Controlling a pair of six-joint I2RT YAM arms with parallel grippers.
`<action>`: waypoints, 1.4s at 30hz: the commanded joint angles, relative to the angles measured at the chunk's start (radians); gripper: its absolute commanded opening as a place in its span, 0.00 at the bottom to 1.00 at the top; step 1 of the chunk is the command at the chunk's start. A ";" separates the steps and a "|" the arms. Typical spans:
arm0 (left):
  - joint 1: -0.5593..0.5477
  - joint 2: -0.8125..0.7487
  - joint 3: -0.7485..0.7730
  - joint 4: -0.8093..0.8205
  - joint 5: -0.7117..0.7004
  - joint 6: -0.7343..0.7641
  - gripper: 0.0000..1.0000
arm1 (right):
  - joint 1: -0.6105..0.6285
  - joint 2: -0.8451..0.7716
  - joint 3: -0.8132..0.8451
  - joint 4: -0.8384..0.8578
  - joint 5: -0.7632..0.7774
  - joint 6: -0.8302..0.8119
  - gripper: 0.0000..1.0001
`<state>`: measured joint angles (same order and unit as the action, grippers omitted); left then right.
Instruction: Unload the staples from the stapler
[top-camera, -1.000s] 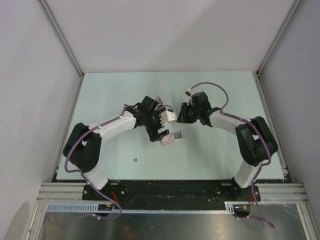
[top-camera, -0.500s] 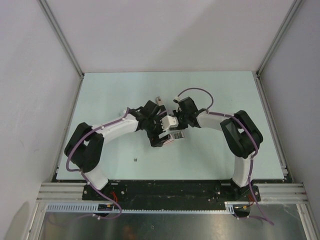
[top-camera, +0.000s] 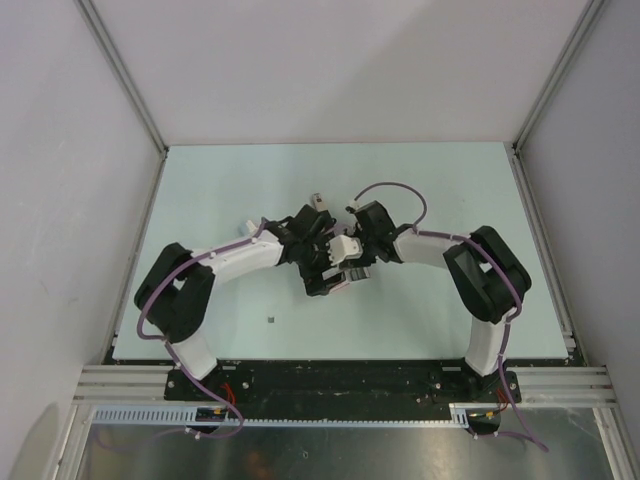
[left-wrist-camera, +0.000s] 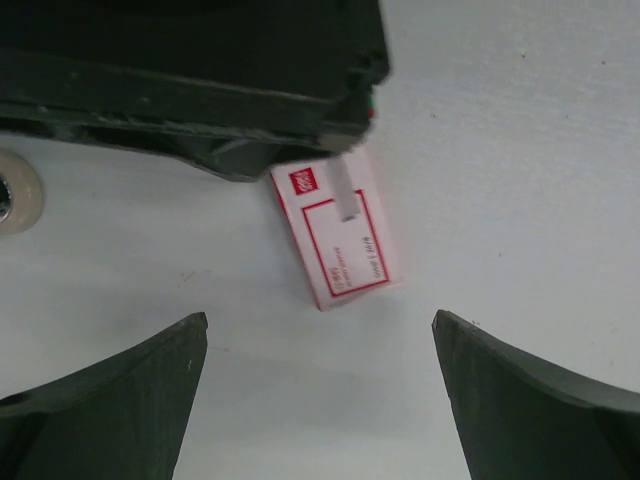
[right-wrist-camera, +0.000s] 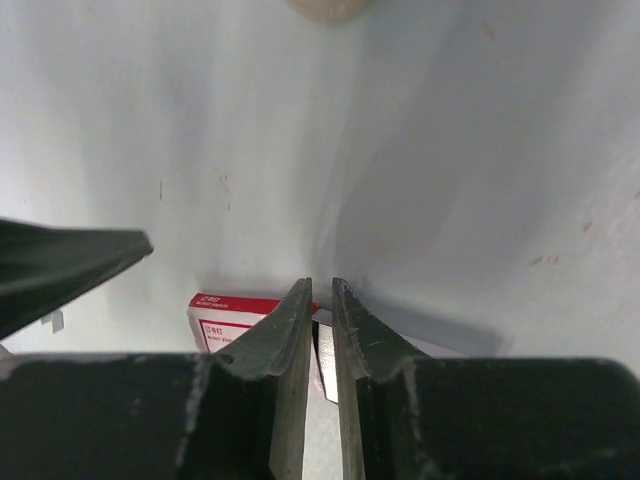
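Left wrist view: the left claw gapes wide over a red-bordered white box lying on the table. The right claw, pinched to a slit, hangs over that box; whether it grips anything is unclear. The stapler cannot be made out.

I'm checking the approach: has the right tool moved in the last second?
Yes. In the top view the right tool has swung left and toward the arm bases, closer to the dark speck.
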<state>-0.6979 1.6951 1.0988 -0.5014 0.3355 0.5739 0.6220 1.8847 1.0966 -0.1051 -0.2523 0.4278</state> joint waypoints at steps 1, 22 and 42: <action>-0.031 0.039 0.027 0.038 -0.026 -0.010 0.99 | 0.017 -0.058 -0.066 -0.060 0.016 0.031 0.19; -0.126 0.038 0.077 0.039 0.025 -0.157 0.99 | -0.032 -0.091 -0.092 -0.020 0.020 0.034 0.19; -0.084 0.169 0.075 0.055 -0.181 -0.105 0.99 | 0.002 -0.084 -0.108 -0.042 0.007 -0.003 0.16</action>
<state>-0.8436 1.8355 1.1526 -0.4576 0.2359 0.5098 0.5861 1.8175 1.0130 -0.1135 -0.2550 0.4603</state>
